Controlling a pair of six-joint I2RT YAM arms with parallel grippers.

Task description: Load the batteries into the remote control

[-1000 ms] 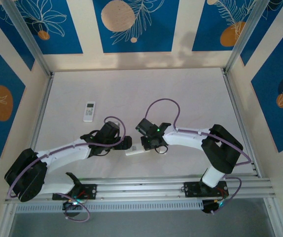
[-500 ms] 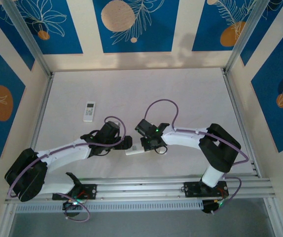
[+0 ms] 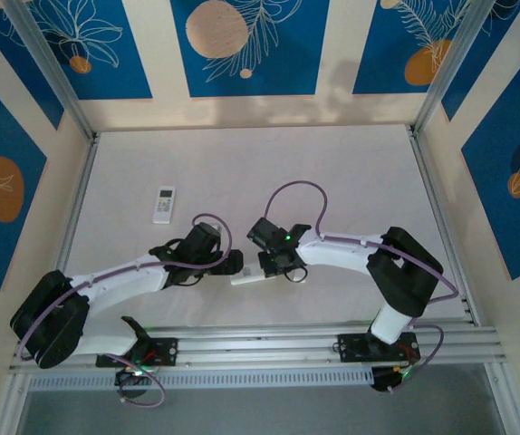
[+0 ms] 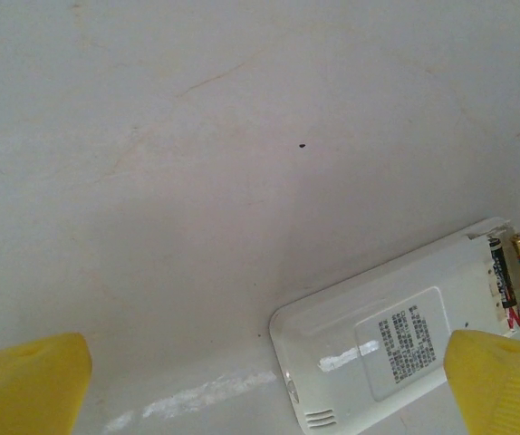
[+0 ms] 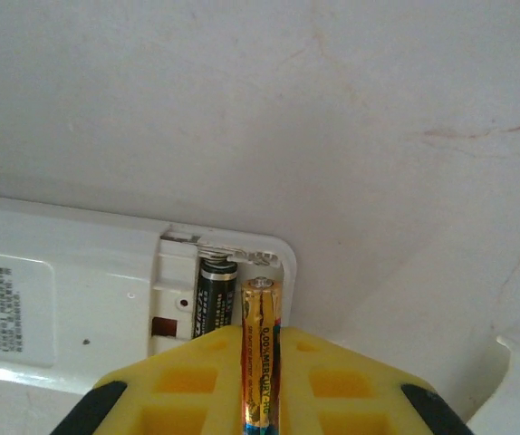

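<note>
My right pincer is clamped on a gold battery, which lies lengthwise between its yellow fingers. The battery's tip is at the open compartment of the white remote, which lies face down. Print along the battery reads "0.00% MERCURY". A dark battery sits in the slot just beside it. My left pincer hangs with its jaws wide apart, the remote near one finger. The sticker on the remote's back carries lines too small for me to read. A second remote lies well apart on the table.
</note>
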